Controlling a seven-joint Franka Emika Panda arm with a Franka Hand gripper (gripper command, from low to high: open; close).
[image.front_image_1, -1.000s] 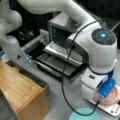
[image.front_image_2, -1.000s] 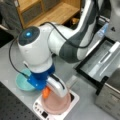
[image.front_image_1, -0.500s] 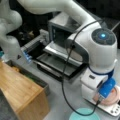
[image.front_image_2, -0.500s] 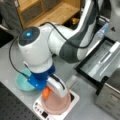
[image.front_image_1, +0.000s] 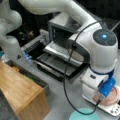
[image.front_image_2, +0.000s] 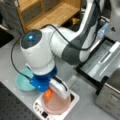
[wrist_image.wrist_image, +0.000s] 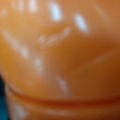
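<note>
Grey bench (image.front_image_2: 15, 62) carries everything observed. My end effector (image.front_image_2: 53, 93) is lowered into a shallow pink plastic bowl (image.front_image_2: 58, 106) that sits on a white portable electric cooktop (image.front_image_2: 75, 96), at about 5 o'clock in a front view. A small orange object (image.front_image_2: 48, 94) shows between my fingers, inside the bowl; the wrist view is filled by a glossy orange surface (wrist_image.wrist_image: 60, 57), so the object lies directly under and against the camera. My fingers are closed on it, but I cannot tell which way its long axis runs. A round teal plate (image.front_image_2: 21, 81) lies on the bench near the cooktop, at its 9 o'clock. Further items: a dark open tray (image.front_image_2: 100, 62) at 3 o'clock, a silver toaster oven (image.front_image_1: 62, 32), and a wooden shelf unit (image.front_image_2: 50, 11) at 12 o'clock.
</note>
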